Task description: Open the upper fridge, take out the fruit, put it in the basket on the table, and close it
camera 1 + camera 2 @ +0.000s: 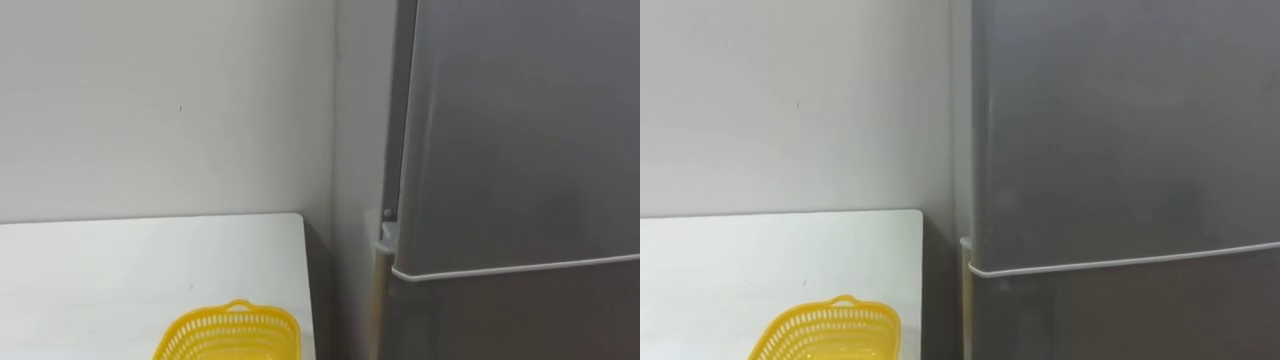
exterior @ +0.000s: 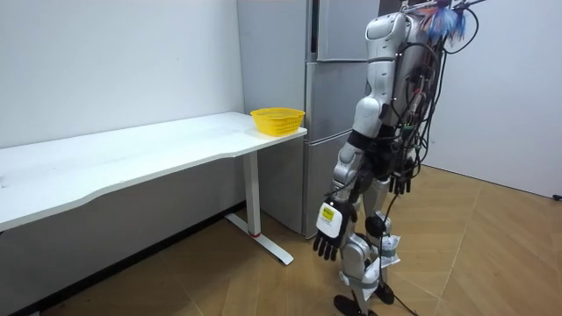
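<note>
Fridge (image 1: 520,130) on the right of my head cameras: a grey three-door unit. Its upper door (image 1: 1120,120) sits flush and closed, with a pale seam between it and the middle door (image 1: 1120,320) beneath. A small hinge (image 1: 387,214) shows at the left edge where the two doors meet.

Left of the fridge, with a narrow gap between them, is a white table (image 1: 110,265) pushed against a plain pale wall (image 1: 150,100). A yellow basket (image 1: 228,335) of open lattice plastic stands at the table's near right corner (I can't see into it from here).

In the room view the robot stands upright on the wooden floor (image 2: 492,254), close in front of the fridge and facing it. The table runs off to its left. Both arms hang down at its sides.

The left hand (image 2: 329,230) hangs low beside the thigh with its fingers (image 2: 323,250) loose and pointing down, holding nothing. The right hand (image 2: 400,183) hangs at hip height on the far side of the body, and I cannot tell how it is set. Neither hand touches the fridge
</note>
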`<state>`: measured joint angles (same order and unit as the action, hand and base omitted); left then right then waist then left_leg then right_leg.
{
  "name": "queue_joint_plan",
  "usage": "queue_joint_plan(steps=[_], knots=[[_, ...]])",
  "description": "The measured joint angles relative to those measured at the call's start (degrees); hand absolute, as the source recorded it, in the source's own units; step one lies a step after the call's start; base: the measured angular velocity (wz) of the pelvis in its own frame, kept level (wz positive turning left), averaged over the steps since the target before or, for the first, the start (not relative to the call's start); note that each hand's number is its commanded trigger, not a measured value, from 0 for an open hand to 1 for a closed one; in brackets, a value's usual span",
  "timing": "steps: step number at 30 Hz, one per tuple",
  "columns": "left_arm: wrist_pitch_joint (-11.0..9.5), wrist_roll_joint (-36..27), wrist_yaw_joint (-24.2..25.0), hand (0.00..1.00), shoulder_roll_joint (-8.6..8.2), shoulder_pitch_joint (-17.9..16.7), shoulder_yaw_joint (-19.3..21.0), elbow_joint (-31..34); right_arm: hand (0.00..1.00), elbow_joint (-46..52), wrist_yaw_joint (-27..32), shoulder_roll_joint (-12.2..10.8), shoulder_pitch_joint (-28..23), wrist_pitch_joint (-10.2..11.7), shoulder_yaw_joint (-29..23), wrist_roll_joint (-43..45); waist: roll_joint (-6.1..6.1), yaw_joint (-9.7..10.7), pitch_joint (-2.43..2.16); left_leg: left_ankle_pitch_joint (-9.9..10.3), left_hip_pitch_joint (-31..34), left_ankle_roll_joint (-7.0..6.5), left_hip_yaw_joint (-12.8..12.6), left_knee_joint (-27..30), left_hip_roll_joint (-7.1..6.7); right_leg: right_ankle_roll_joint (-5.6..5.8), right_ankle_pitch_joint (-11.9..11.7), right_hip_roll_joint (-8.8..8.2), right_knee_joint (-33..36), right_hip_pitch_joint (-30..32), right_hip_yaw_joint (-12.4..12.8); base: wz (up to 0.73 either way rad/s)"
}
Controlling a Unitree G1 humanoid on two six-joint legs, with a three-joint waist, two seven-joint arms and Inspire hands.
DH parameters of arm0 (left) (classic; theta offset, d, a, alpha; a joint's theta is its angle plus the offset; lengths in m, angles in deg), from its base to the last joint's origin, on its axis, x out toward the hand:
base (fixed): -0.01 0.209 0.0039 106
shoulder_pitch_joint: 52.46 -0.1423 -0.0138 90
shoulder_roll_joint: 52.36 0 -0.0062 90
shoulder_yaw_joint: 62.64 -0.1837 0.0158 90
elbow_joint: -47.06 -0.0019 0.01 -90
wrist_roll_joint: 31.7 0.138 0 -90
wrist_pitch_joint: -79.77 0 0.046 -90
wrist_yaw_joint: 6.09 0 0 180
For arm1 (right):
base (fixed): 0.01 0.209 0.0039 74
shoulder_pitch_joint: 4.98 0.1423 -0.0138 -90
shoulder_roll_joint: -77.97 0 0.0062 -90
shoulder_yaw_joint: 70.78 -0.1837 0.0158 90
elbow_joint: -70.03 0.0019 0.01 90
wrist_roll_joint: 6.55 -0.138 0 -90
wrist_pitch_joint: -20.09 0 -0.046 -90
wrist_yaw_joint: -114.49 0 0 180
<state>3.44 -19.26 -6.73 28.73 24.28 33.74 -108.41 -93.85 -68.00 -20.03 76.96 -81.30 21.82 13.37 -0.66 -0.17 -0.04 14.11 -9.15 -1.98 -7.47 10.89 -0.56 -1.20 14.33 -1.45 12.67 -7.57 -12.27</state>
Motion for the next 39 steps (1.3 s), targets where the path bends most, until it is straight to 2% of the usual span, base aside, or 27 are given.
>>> queue_joint_plan(steps=[2, 6, 10, 12, 16, 20, 23, 26, 31, 32, 35, 39], knots=[[-0.08, -2.96, -2.21, 0.0, 0.02, 0.08, 1.47, 0.37, 0.0, 0.0, 0.05, -0.02, 0.05, -0.01, 0.02, -0.04, 0.16, -0.11, -0.02, 0.0, 0.0, 0.0, 0.02, -0.43, 0.04, -0.01, -0.08, 0.03, 0.11, 0.2, -0.18, 0.02], [-0.57, -13.24, -7.55, 0.0, 0.04, 0.06, 4.0, 0.31, 0.0, -0.09, 0.56, 0.04, 0.42, -0.02, -0.04, -0.41, 0.33, -0.18, -0.02, 0.0, 0.01, -0.01, 0.13, -0.51, 0.04, -0.06, -0.19, -0.02, 0.06, 0.24, -0.5, 0.0], [-2.71, -29.2, -13.89, 0.0, -0.71, 0.0, 10.6, 0.81, 0.0, -0.14, 1.12, 0.13, 0.32, 0.01, -0.71, -2.12, 0.53, -0.63, -0.08, 0.0, 0.02, -0.01, 0.13, -0.59, 0.02, -0.07, -0.19, -0.06, 0.14, 0.37, -0.51, 0.0], [-3.27, -34.21, -16.55, 0.0, -1.21, -0.3, 13.83, 3.72, 0.0, 0.16, 1.13, 0.11, 0.13, 0.09, -1.77, -2.06, 0.57, -1.16, -0.08, -0.01, -0.16, -0.02, 0.18, -0.48, -0.02, -0.06, -0.19, -0.1, 0.15, 0.11, -0.51, 0.0], [-7.55, -45.66, -22.47, 0.0, -1.2, 0.24, 16.56, 7.71, 0.0, 0.39, 2.22, 0.37, 0.15, 1.1, -1.75, -1.78, 0.4, -3.26, -0.04, -0.02, -0.12, -0.03, 0.32, -0.4, -0.08, -0.07, -0.18, -0.16, 0.35, 0.3, -0.46, 0.0], [-9.06, -53.71, -28.91, 0.0, -1.2, 0.47, 18.95, 12.4, 0.0, 1.22, 3.6, 0.6, 0.18, 1.67, -2.28, -1.45, 0.29, -4.52, -0.05, -0.01, -0.06, -0.06, 0.81, -0.7, -0.13, -0.06, -0.23, -0.14, 0.42, 0.41, -0.71, 0.02], [-10.49, -55.6, -33.03, 0.0, -1.16, 0.54, 19.38, 14.77, 0.0, 1.58, 4.77, 0.6, 0.17, 1.85, -2.09, -1.5, 0.41, -5.18, -0.14, -0.02, 0.07, -0.07, 1.41, -0.69, -0.18, -0.09, -0.27, -0.13, 0.33, 0.35, -1.05, 0.08], [-11.98, -55.69, -37.66, 0.0, -1.21, -0.55, 19.36, 20.03, 0.0, 2.98, 4.83, 0.63, -0.16, 2.14, -1.3, -1.45, 0.49, -5.21, -0.44, -0.03, 0.62, -0.06, 2.22, -0.38, -0.17, -0.18, -0.32, -0.14, 0.01, 0.38, -1.91, 0.14], [-16.93, -55.54, -45.68, 0.0, -1.24, -0.8, 19.38, 30.35, 0.0, 5.48, 4.82, 0.86, -0.78, 3.31, -1.36, -1.44, 0.81, -6.49, -0.8, -0.03, 0.79, -0.06, 3.11, 0.09, -0.29, -0.19, -0.32, -0.25, -0.04, 0.29, -2.64, 0.07], [-17.89, -54.47, -47.06, 0.0, -1.2, -0.76, 19.38, 32.02, 0.0, 5.57, 4.8, 0.85, -0.64, 3.81, -1.37, -1.41, 0.72, -6.52, -0.84, -0.04, 0.87, -0.05, 3.35, 0.37, -0.35, -0.18, -0.31, -0.41, -0.02, 0.11, -3.26, 0.1], [-18.84, -51.29, -50.13, 0.0, -1.2, -0.8, 19.45, 35.57, 0.0, 6.52, 4.75, 0.83, -1.05, 4.51, -1.52, -1.2, 0.42, -6.55, -0.87, -0.04, 0.92, -0.06, 3.68, 0.53, -0.43, -0.18, -0.31, -0.51, -0.03, -0.01, -3.66, 0.07], [-20.18, -44.18, -55.47, 0.0, -1.63, -1.24, 19.52, 43.8, 0.0, 7.5, 4.73, 0.76, -1.55, 4.47, -0.91, -0.43, 0.25, -8.19, -0.97, -0.04, 1.65, -0.07, 4.29, 0.49, -0.5, -0.24, -0.35, -0.49, 0.03, 0.56, -3.74, 0.0]])
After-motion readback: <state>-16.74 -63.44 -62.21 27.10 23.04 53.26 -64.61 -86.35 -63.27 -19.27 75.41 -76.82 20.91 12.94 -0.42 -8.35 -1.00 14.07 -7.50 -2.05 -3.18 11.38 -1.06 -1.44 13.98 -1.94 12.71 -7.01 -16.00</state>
